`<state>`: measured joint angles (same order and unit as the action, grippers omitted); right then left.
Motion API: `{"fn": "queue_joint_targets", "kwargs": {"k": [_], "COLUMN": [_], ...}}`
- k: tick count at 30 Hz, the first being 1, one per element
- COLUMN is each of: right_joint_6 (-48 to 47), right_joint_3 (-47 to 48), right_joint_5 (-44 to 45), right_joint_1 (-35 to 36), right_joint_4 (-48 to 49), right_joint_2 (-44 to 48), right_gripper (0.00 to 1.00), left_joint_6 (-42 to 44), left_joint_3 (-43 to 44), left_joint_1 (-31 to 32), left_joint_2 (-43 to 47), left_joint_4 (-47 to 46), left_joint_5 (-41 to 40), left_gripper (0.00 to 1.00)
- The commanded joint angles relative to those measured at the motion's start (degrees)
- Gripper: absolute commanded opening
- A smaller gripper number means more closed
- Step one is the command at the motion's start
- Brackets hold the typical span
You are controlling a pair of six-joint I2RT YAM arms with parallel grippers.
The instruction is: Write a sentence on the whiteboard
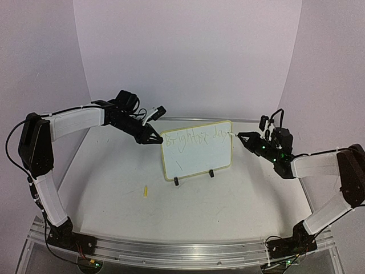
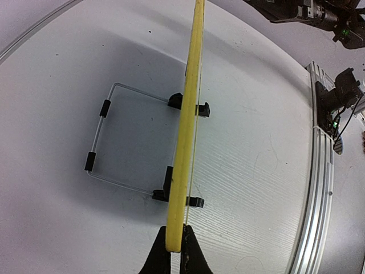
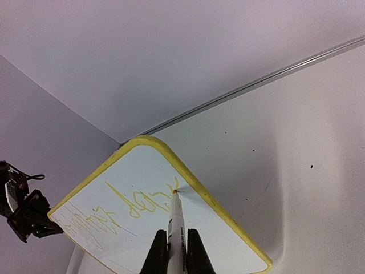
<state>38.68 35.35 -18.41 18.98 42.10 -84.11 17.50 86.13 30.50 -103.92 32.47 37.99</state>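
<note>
Top view: shows the whiteboard [image 1: 197,149] upright mid-table on two black clip feet, with rounded corners, a thin yellow rim and a glossy white face carrying the sentence [image 1: 194,140] in faint yellowish scrawl. Shows a small yellow piece [image 1: 145,191] lying near on the matt white table [image 1: 239,200].

Left wrist: catches the left gripper [image 2: 174,237] pinched onto the board's yellow edge, with a bent wire stand [image 2: 105,108] behind.

Right wrist: finds the right gripper [image 3: 177,237] clamped on a slim white marker [image 3: 176,217], its tip touching the board beside the rim.

White table [image 1: 239,200], with a metal rail [image 1: 182,248] along its near edge, carries the whiteboard [image 1: 197,154] upright on two black clip feet [image 1: 176,181]; a small yellow piece [image 1: 146,191] lies apart, nearer the rail and to the board's left.
</note>
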Motion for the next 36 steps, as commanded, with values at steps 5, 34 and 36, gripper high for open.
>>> {"fn": "queue_joint_targets", "kwargs": {"k": [5,34,36], "right_joint_6": [1.54,0.45,0.45], "right_joint_3": [-0.77,0.08,0.39], "right_joint_5": [1.88,-0.11,-0.58], "right_joint_1": [-0.22,-0.09,-0.14], "right_joint_4": [2.2,-1.35,-1.12], "right_joint_2": [0.27,-0.35,-0.49], "right_gripper": [0.0,0.0,0.0], "left_joint_6": [1.55,1.55,1.54], "left_joint_3": [0.67,0.69,0.71], "left_joint_1": [0.17,0.17,0.17], "left_joint_2": [-0.03,0.56,0.54], "left_joint_4": [-0.66,-0.65,-0.65], "left_joint_5": [-1.07,-1.02,-0.98], "left_gripper": [0.0,0.0,0.0]}}
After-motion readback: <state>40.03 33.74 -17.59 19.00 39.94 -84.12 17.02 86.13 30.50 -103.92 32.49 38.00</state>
